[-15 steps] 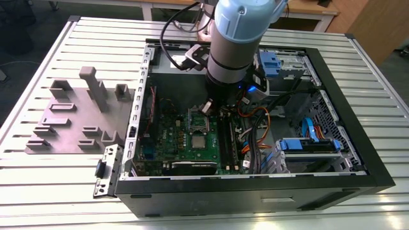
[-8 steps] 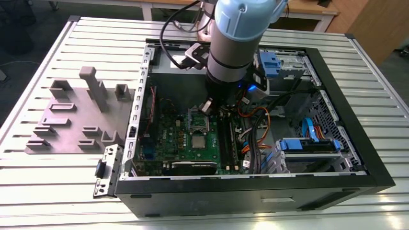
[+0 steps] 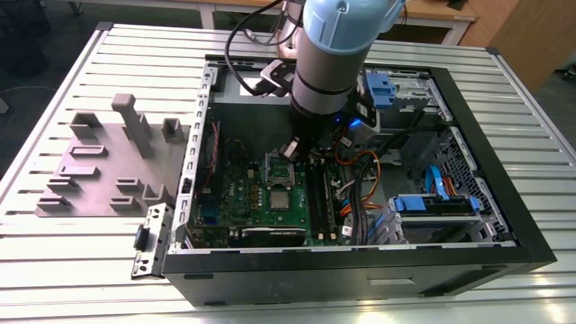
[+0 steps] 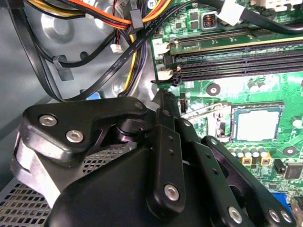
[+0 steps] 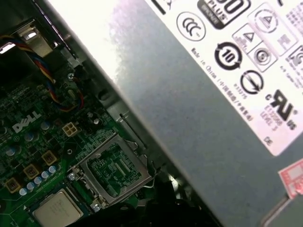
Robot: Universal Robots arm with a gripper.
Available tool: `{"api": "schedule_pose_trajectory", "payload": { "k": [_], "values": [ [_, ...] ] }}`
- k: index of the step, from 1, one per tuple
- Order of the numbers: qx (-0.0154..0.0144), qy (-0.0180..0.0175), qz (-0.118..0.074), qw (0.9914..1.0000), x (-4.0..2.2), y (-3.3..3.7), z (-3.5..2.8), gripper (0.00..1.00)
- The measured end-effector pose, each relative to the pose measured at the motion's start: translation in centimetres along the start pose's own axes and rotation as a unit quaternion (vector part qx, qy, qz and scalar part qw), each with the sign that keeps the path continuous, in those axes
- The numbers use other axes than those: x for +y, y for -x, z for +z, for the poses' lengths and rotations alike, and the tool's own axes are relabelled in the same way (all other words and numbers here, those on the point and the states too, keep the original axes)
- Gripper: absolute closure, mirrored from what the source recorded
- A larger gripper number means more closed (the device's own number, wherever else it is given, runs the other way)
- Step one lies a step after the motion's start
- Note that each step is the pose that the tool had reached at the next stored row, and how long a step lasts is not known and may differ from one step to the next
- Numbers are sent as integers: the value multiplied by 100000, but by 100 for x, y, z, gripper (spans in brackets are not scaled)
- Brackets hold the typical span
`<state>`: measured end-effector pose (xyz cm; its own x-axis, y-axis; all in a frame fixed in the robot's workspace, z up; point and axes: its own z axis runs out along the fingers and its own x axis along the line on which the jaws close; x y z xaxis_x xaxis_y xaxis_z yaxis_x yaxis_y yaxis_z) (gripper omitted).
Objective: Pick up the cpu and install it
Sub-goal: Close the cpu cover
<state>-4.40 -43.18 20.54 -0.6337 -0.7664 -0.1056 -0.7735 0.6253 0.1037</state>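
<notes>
Inside the open computer case (image 3: 468,223), the exterior view shows the cpu (image 3: 280,200) lying flat on the motherboard (image 3: 239,196), just below the gripper (image 3: 293,150). It looks light, stiff and fragile; its edges seem the safest hold. In both wrist views the cpu (image 4: 257,126) (image 5: 57,209) lies untouched. The jaws are closed.

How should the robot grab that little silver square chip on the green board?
Probably from straight above, pinching two opposite edges of the cpu. It lies flat on the motherboard, so its thin sides are the graspable parts. The gripper is above the board near it.
</notes>
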Motion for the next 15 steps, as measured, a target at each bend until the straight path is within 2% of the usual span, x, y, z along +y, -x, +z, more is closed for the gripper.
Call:
{"api": "schedule_pose_trajectory", "payload": {
  "k": [4,6,7,15],
  "values": [
    [449,-196,30,99999,2,2,-18,89],
    [887,-459,51,99995,3,2,-25,89],
    [1003,-502,54,99994,3,2,-32,89],
    [1215,-378,92,99992,10,8,-87,89]
  ]
}}
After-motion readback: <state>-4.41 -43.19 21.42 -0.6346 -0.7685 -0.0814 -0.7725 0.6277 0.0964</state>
